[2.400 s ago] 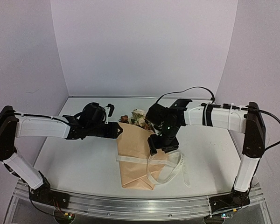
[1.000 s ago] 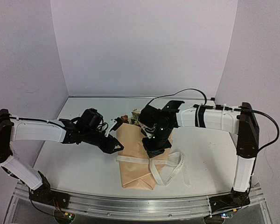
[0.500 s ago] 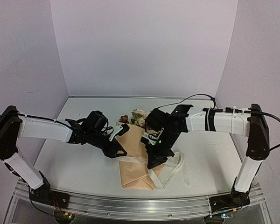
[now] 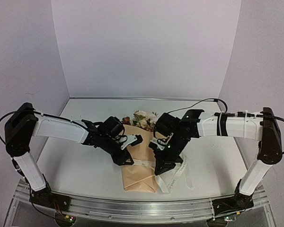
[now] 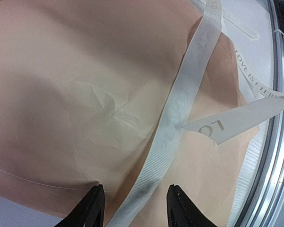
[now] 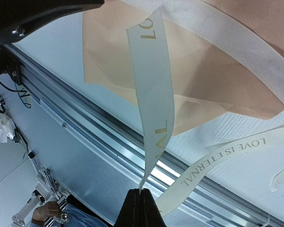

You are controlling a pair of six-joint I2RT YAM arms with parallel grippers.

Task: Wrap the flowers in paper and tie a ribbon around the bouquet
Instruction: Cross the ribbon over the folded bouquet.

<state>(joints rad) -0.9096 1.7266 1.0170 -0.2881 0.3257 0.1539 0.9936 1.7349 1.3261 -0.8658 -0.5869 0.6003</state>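
Top view: the left arm reaches from its base at the left across the white table [image 4: 75, 165], wrist bent downward. The left gripper [image 4: 129, 151] sits at the left edge of the bouquet [image 4: 137, 176], where the ribbon [image 4: 142, 162] crosses the paper. The right arm stretches in from the right with a level forearm and dropped wrist. The right gripper [image 4: 163, 166] points down at the bouquet's right side. The bouquet lies mid-table, with the flowers [image 4: 142, 117] at its far end. Compared with half a second ago, the left gripper has slid right onto the bouquet, the right gripper has moved nearer the front edge, and the loose ribbon loop looks smaller.

Left wrist view: the left gripper [image 5: 136, 213] is about half open, one finger either side of the ribbon [image 5: 182, 101] lying flat on the peach paper [image 5: 61, 94]. It grips nothing.

Right wrist view: the right gripper [image 6: 141, 208] is pressed fully together, pinching a strand of the lettered ribbon [image 6: 151, 94]. The strand rises from the fingers to the paper [image 6: 203, 71], above the metal rail [image 6: 99, 139].
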